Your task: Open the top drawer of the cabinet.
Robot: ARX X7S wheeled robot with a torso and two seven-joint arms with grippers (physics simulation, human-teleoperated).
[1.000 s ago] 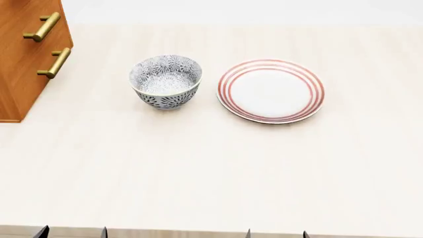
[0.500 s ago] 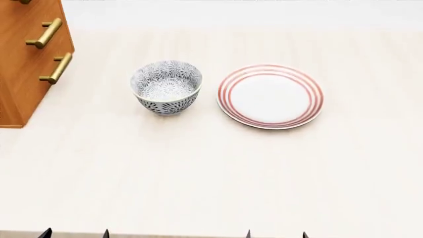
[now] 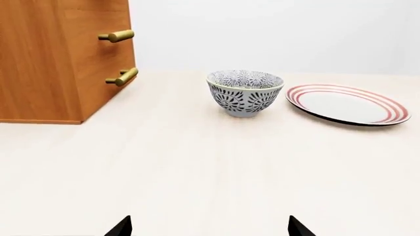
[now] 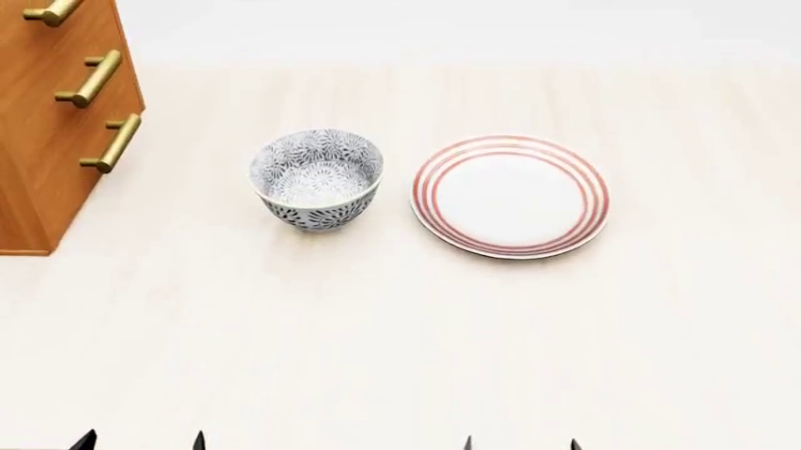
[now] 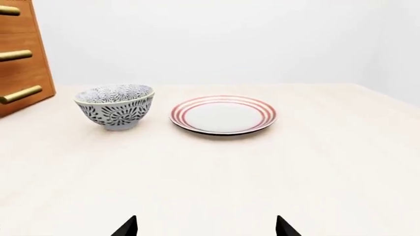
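The orange-brown cabinet [image 4: 44, 141] stands at the table's far left, with three brass bar handles on its front. The top drawer's handle [image 4: 51, 11] shows at the upper picture edge and its front sits flush with the others. The cabinet also shows in the left wrist view [image 3: 59, 59] and the right wrist view [image 5: 23, 64], where the top drawer's handle [image 5: 8, 10] is at the edge. My left gripper [image 4: 141, 442] [image 3: 210, 228] and right gripper [image 4: 522, 444] [image 5: 205, 228] are open, empty, low at the near table edge, far from the cabinet.
A blue-patterned bowl [image 4: 315, 178] stands right of the cabinet. A white plate with red rings [image 4: 509, 195] lies right of the bowl. Both rest on the pale wooden table [image 4: 400, 337].
The head view has shifted, so cabinet, bowl and plate sit lower in the picture and the top drawer's handle has come into view. The gripper tips stay at the bottom edge.
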